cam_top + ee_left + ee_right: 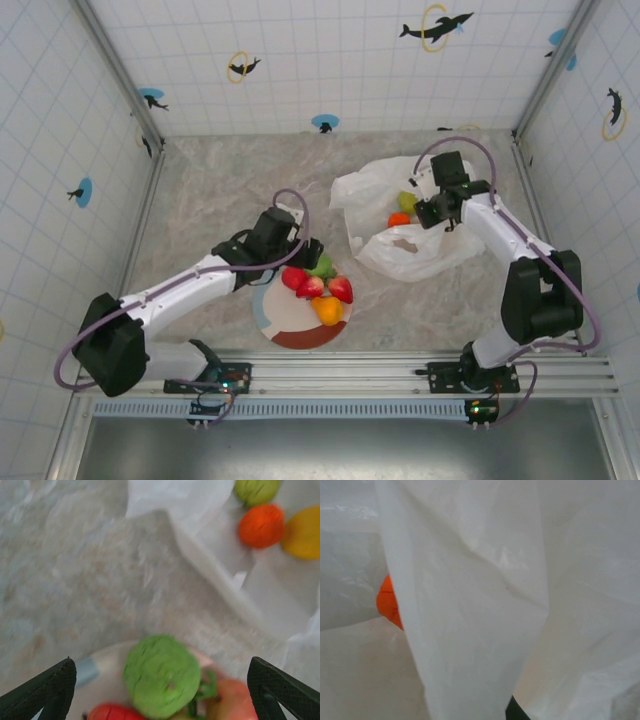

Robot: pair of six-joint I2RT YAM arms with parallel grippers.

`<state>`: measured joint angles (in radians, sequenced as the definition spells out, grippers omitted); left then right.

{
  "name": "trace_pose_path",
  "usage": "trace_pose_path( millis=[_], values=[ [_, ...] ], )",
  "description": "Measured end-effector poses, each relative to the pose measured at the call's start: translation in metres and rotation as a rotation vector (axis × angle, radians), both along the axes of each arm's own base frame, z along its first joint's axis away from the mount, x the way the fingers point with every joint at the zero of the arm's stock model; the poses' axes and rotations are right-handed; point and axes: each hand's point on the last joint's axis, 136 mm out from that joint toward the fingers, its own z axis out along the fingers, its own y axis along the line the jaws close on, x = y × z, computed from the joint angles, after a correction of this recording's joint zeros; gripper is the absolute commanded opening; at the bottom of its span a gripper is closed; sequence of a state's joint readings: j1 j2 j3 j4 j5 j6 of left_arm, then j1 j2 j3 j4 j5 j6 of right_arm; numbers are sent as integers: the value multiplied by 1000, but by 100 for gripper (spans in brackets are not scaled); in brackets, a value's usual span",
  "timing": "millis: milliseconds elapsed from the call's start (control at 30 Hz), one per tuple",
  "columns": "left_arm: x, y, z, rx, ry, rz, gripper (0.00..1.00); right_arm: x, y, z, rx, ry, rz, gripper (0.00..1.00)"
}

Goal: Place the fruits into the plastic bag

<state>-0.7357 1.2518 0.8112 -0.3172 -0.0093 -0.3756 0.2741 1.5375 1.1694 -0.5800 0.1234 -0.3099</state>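
I list, on the surface (220, 200): plate (290, 335) with strawberries (318, 287), orange citrus (327, 310), green apple (323, 266) by my left hand (312, 252); plastic bag (420, 255), right hand (432, 212) at its rim.

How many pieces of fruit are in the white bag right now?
3: a green fruit, an orange fruit and a yellow fruit, side by side in the plastic bag's open mouth. Its folds may hide more.

White crumpled plastic bag (420, 255), some fruits (399, 219) inside, others on plate (285, 322)
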Motion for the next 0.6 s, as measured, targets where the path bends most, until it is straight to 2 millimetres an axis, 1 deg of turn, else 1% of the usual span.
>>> trace_pose_path(
  millis=[167, 267, 333, 400, 500, 600],
  values=[
    [-15, 15, 1, 25, 34, 15, 89, -6, -14, 19, -94, -72, -22, 2],
    [-23, 20, -3, 35, 60, 11, 86, -5, -24, 23, -142, -91, -45, 2],
    [-32, 20, -8, 37, 81, -11, 84, -5, -26, 23, -156, -94, -52, 2],
    [-46, 13, -12, 44, 93, -61, 83, -5, -26, 23, -159, -95, -51, 2],
    [-73, -10, -13, 52, 92, -183, 82, -6, -25, 19, -160, -90, -45, 2],
    [-99, -26, -14, 73, 82, -299, 80, -7, -25, 18, -161, -86, -43, 2]
  ],
)
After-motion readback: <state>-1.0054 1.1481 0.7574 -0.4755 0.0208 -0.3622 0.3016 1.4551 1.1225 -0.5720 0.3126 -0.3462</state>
